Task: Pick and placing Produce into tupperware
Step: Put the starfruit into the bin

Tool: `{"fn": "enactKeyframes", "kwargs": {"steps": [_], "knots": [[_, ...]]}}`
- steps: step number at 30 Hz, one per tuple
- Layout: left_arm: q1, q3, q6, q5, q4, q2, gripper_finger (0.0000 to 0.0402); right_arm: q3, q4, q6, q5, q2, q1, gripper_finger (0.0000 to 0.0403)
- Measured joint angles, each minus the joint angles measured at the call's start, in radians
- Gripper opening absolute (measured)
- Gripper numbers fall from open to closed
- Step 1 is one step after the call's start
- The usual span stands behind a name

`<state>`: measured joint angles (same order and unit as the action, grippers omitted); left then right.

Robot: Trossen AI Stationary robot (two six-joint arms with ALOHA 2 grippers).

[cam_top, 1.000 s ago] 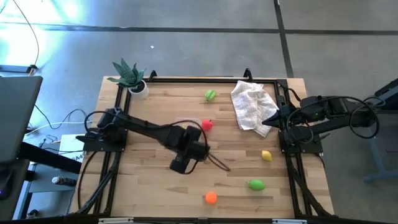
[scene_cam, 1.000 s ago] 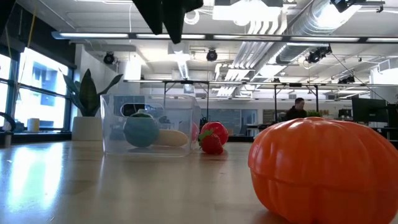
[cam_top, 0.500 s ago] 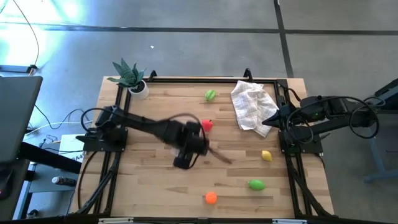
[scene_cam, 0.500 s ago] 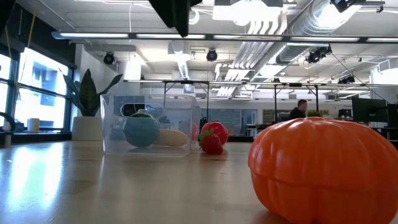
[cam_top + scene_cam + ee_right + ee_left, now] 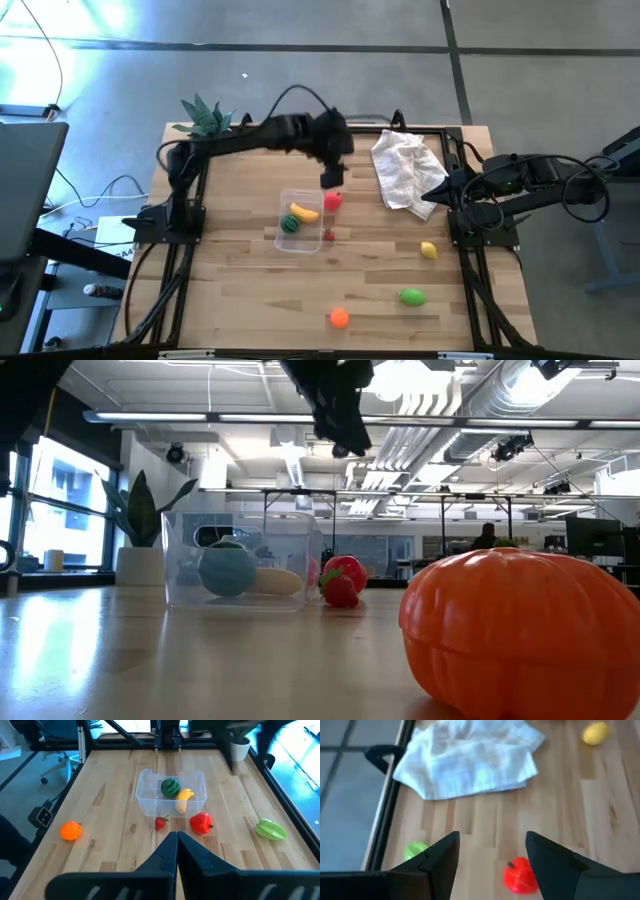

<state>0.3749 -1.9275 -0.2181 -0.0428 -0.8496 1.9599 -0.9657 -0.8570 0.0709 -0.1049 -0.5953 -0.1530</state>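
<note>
The clear tupperware (image 5: pixel 302 222) sits mid-table with the yellow banana (image 5: pixel 305 212) and striped watermelon (image 5: pixel 290 224) inside. My left gripper (image 5: pixel 332 180) hangs open in the air just beyond the tub, above the red pepper (image 5: pixel 520 875). That pepper (image 5: pixel 333 201) rests on the wood by the tub's far right corner. A small red strawberry (image 5: pixel 329 235) lies by the tub's right wall. The lemon (image 5: pixel 428 250), a green piece (image 5: pixel 412 296) and the orange (image 5: pixel 340 318) lie nearer. Another green piece (image 5: pixel 338 152) lies far. My right gripper (image 5: pixel 176 842) waits shut at the right edge.
A crumpled white cloth (image 5: pixel 405 170) lies at the far right, close to the parked right gripper (image 5: pixel 440 185). A potted plant (image 5: pixel 208 122) stands in the far left corner. The table's dark frame (image 5: pixel 300 128) runs along its edges. Bare wood lies left of the tub.
My left arm has swung from over the tupperware toward the far edge and a little right, and now hangs above the red pepper. The tub, hidden under the arm before, shows with the banana and watermelon in it.
</note>
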Motion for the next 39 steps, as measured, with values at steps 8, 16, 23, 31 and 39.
{"fn": "enactKeyframes", "kwargs": {"steps": [8, 16, 23, 31, 39], "knots": [[0.132, 0.002, 0.083, -0.194, 0.159, 0.129, 0.0216, 0.0, -0.001, 0.0, 0.0, 0.0, 0.0, 0.0], [0.205, 0.003, 0.232, -0.287, 0.282, 0.234, 0.0216, 0.0, 0.0, 0.0, 0.0, 0.0, 0.0, 0.0], [0.254, 0.002, 0.351, -0.218, 0.333, 0.241, 0.0216, 0.0, 0.0, 0.0, 0.0, 0.0, 0.0, 0.0], [0.268, 0.002, 0.371, -0.077, 0.211, 0.241, 0.0216, 0.0, 0.0, 0.0, 0.0, 0.0, 0.0, 0.0], [0.279, 0.002, 0.346, -0.058, 0.152, 0.25, 0.0216, 0.0, 0.0, 0.0, 0.0, 0.0, 0.0, 0.0]]}}
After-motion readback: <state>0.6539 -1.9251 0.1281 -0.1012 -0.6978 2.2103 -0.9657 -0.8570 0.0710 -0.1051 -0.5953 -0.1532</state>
